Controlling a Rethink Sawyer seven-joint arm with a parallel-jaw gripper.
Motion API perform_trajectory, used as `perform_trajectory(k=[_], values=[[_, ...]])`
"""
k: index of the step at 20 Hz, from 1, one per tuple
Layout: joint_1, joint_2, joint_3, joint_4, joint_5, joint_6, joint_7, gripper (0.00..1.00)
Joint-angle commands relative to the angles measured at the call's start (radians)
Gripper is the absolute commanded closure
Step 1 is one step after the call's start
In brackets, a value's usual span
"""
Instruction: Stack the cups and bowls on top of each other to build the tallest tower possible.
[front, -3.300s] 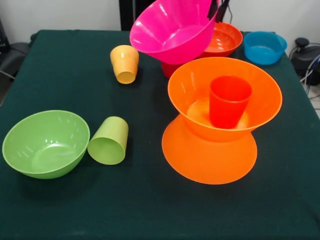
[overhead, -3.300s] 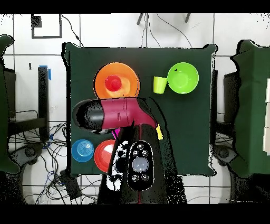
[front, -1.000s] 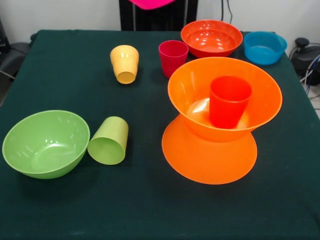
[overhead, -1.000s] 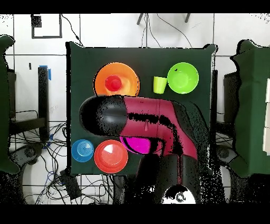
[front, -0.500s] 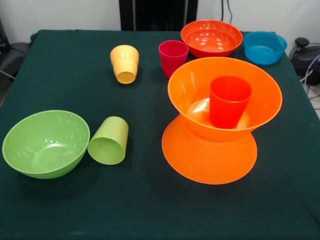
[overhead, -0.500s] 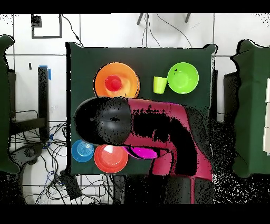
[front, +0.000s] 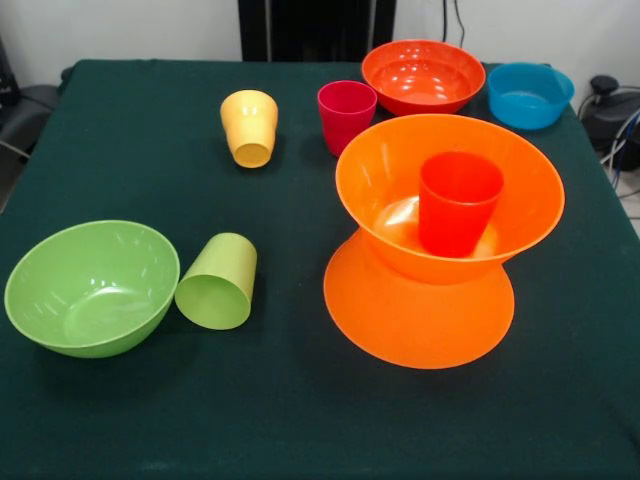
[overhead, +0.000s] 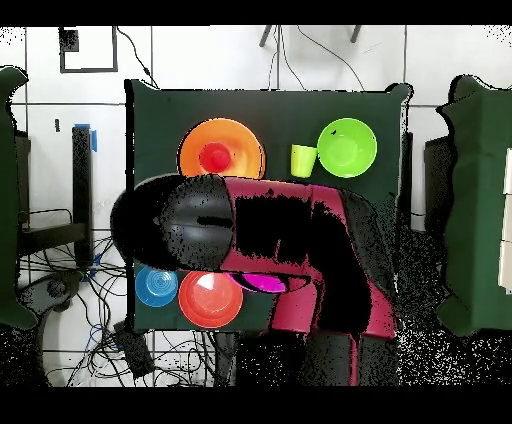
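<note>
Tower (front: 440, 240) on the table (front: 120, 130) is two large orange bowls mouth-down/mouth-up with the red-orange cup (front: 458, 203) standing upright inside the upper one; nothing on top of the cup yet. Change: the pink bowl (overhead: 263, 283), which hung tilted over the far side of the table 3.3 s ago, has been lifted clear of the front view; overhead only a pink sliver shows under the arm (overhead: 290, 260), near the red-orange bowl (front: 423, 76). Looks like it's being carried high before placement on the cup, so the stack is unchanged. Hand is clenched on the bowl. Other cups and bowls haven't moved. No brands, labels or readable writing anywhere.
</note>
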Motion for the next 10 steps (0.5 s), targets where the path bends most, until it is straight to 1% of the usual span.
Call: perform_trajectory(k=[1,3,7,10], values=[[0.033,0.105,0.084,-0.078,-0.043,0.096,0.019,1.0],[0.036,0.116,0.085,-0.101,-0.035,0.109,0.022,1.0],[0.043,0.125,0.08,-0.127,-0.035,0.102,0.017,1.0],[0.041,0.143,0.081,-0.168,-0.034,0.125,0.011,1.0]])
